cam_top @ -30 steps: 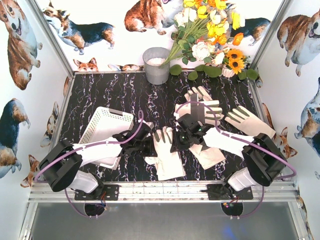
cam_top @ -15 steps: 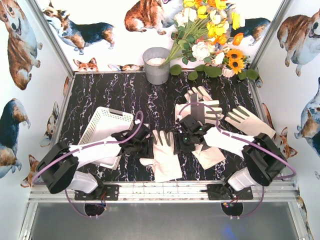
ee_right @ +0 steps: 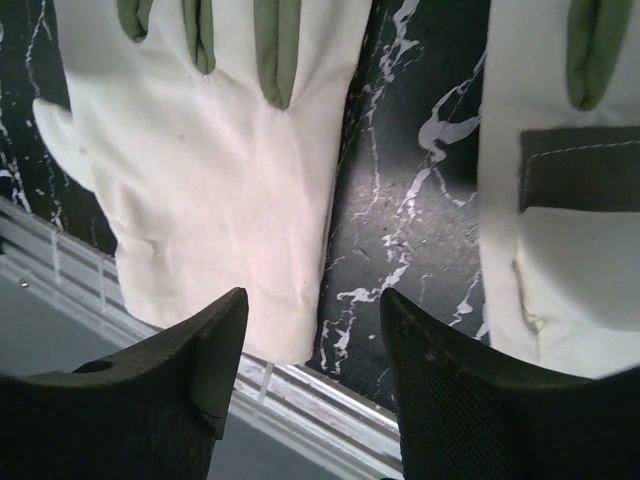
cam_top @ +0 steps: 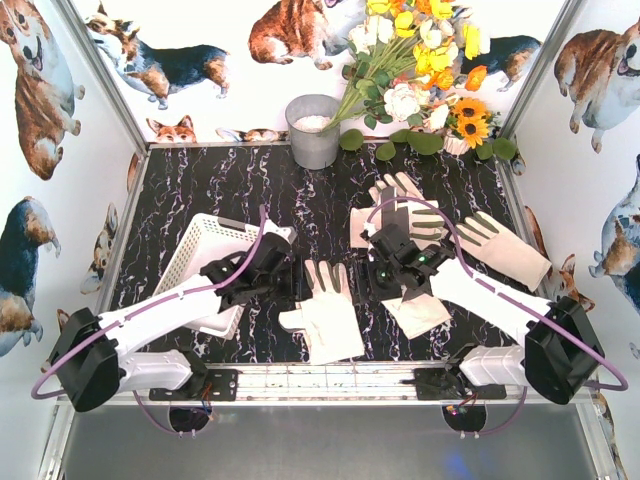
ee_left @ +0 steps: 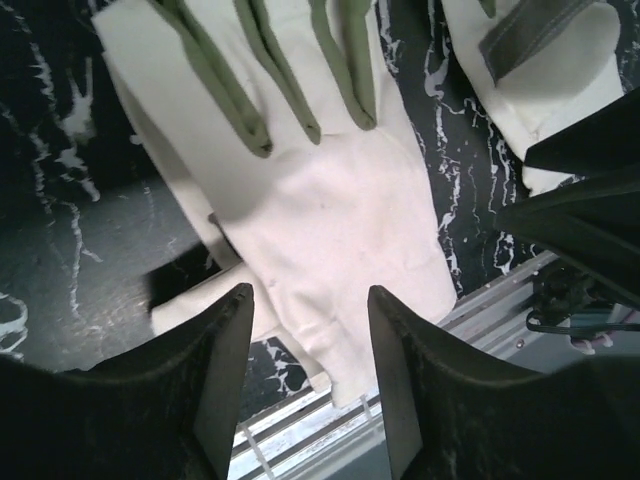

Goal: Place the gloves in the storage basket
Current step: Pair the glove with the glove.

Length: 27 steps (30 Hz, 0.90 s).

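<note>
1. Nearest, one glove (cam_top: pixel 325 312) lies flat on the counter (cam_top: pixel 250 190), close to its front edge.
2. Above it the left pincer (ee_left: pixel 310 300) and right pincer (ee_right: pixel 312 305) hover, each half-spread and empty. A second ago both were shut beside it.
3. The storage basket (cam_top: pixel 205 262) sits to the left with no glove showing inside. The other gloves (cam_top: pixel 405 205) lie farther back on the right.
4. This looks like a regrasp: next, pinch the glove and carry it left.

Matt cream cloth gloves (cam_top: pixel 325 318), white plastic basket (cam_top: pixel 205 250), grey metal bucket (cam_top: pixel 312 148)
</note>
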Each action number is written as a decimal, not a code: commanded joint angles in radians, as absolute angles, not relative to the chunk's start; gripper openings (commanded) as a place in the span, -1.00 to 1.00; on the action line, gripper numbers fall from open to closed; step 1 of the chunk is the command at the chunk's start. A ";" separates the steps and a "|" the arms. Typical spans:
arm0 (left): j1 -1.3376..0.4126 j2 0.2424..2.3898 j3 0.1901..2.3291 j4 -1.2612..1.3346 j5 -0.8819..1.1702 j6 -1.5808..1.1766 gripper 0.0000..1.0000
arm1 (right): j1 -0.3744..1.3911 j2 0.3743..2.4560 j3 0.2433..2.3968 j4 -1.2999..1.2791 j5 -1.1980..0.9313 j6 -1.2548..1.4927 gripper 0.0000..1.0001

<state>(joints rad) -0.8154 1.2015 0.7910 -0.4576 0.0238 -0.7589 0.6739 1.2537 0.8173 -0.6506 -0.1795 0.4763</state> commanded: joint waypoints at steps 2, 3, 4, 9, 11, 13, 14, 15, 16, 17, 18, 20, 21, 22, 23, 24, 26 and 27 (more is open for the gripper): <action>-0.824 1.234 0.685 -0.235 0.144 -0.839 -0.28 | 0.673 1.250 0.802 -0.601 -0.291 0.540 0.00; -0.828 1.242 0.670 -0.199 0.155 -0.850 -0.32 | 0.673 1.253 0.792 -0.585 -0.314 0.548 -0.06; -0.830 1.250 0.655 -0.166 0.162 -0.857 -0.37 | 0.673 1.261 0.783 -0.563 -0.346 0.552 -0.12; -0.831 1.307 0.595 -0.120 0.174 -0.844 -0.48 | 0.676 1.356 0.788 -0.520 -0.454 0.549 -0.46; -0.831 1.325 0.572 -0.149 0.159 -0.829 -0.53 | 0.676 1.382 0.785 -0.505 -0.468 0.549 -0.47; -0.831 1.333 0.540 -0.161 0.143 -0.825 -0.57 | 0.676 1.416 0.781 -0.489 -0.481 0.551 -0.47; -0.831 1.338 0.519 -0.165 0.137 -0.825 -0.58 | 0.676 1.436 0.781 -0.483 -0.485 0.553 -0.47; -0.831 1.341 0.504 -0.165 0.133 -0.824 -0.59 | 0.676 1.456 0.781 -0.477 -0.490 0.556 -0.47; -0.831 1.345 0.487 -0.159 0.131 -0.825 -0.60 | 0.676 1.475 0.780 -0.471 -0.494 0.559 -0.47; -0.831 1.350 0.471 -0.145 0.132 -0.826 -0.61 | 0.676 1.493 0.779 -0.465 -0.497 0.561 -0.47; -0.831 1.354 0.459 -0.131 0.135 -0.830 -0.62 | 0.676 1.507 0.781 -0.462 -0.500 0.564 -0.47; -0.831 1.362 0.451 -0.109 0.148 -0.834 -0.63 | 0.676 1.516 0.788 -0.471 -0.497 0.563 -0.44; -0.833 1.364 0.455 -0.105 0.153 -0.835 -0.63 | 0.676 1.510 0.792 -0.479 -0.491 0.562 -0.41; -0.834 1.361 0.464 -0.106 0.153 -0.835 -0.62 | 0.676 1.497 0.796 -0.491 -0.482 0.560 -0.37; -0.836 1.355 0.478 -0.115 0.151 -0.831 -0.60 | 0.676 1.481 0.800 -0.504 -0.472 0.557 -0.32; -0.836 1.348 0.499 -0.130 0.148 -0.827 -0.57 | 0.676 1.463 0.806 -0.521 -0.460 0.552 -0.27; -0.838 1.334 0.543 -0.171 0.138 -0.814 -0.48 | 0.674 1.428 0.820 -0.559 -0.442 0.537 -0.17; -0.839 1.326 0.569 -0.189 0.135 -0.807 -0.43 | 0.672 1.412 0.828 -0.579 -0.433 0.530 -0.13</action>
